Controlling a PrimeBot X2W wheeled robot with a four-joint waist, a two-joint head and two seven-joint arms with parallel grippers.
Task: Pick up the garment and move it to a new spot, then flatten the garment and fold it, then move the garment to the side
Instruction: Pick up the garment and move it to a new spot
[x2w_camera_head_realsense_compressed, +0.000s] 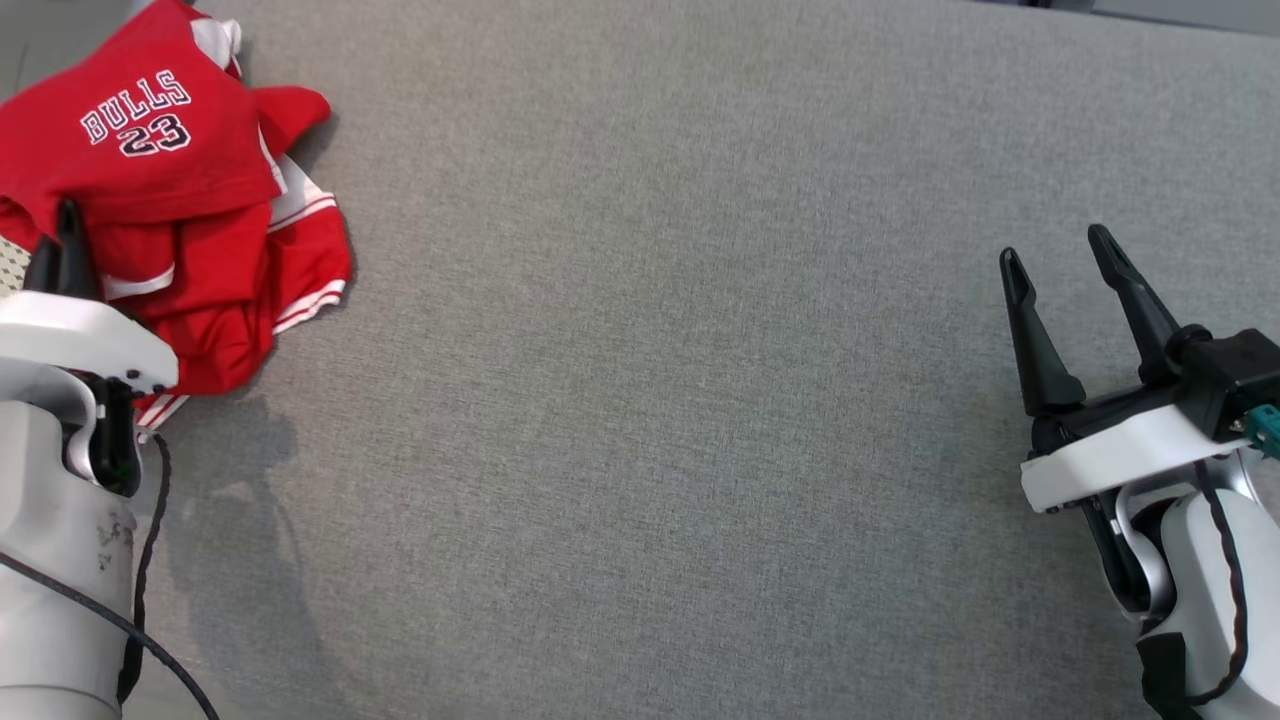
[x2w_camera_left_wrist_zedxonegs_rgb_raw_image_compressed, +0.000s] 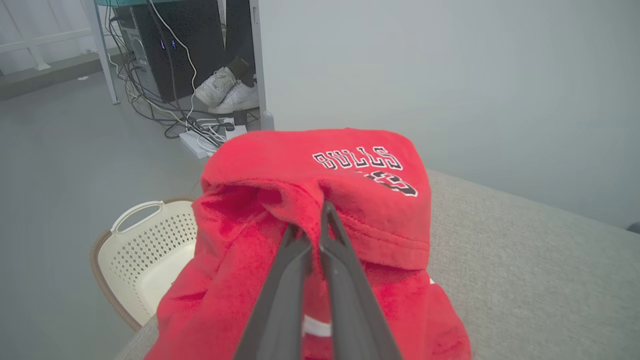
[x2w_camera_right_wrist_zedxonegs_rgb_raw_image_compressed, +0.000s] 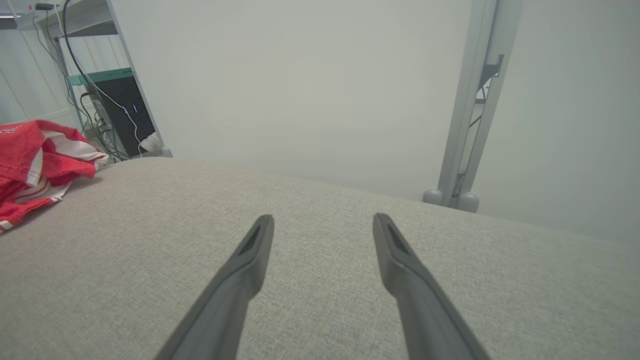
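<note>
Pincers | left pincer (x2w_camera_left_wrist_zedxonegs_rgb_raw_image_compressed: 311, 220) clamped on garment (x2w_camera_left_wrist_zedxonegs_rgb_raw_image_compressed: 280, 160) | right pincer (x2w_camera_right_wrist_zedxonegs_rgb_raw_image_compressed: 324, 220) spread wide

The garment (x2w_camera_head_realsense_compressed: 190, 190), a red jersey with white-striped trim and "BULLS 23" in white lettering, lies crumpled in a raised heap at the far left corner of the grey fabric surface (x2w_camera_head_realsense_compressed: 700, 400), lettering uppermost, folds overlapping.
</note>
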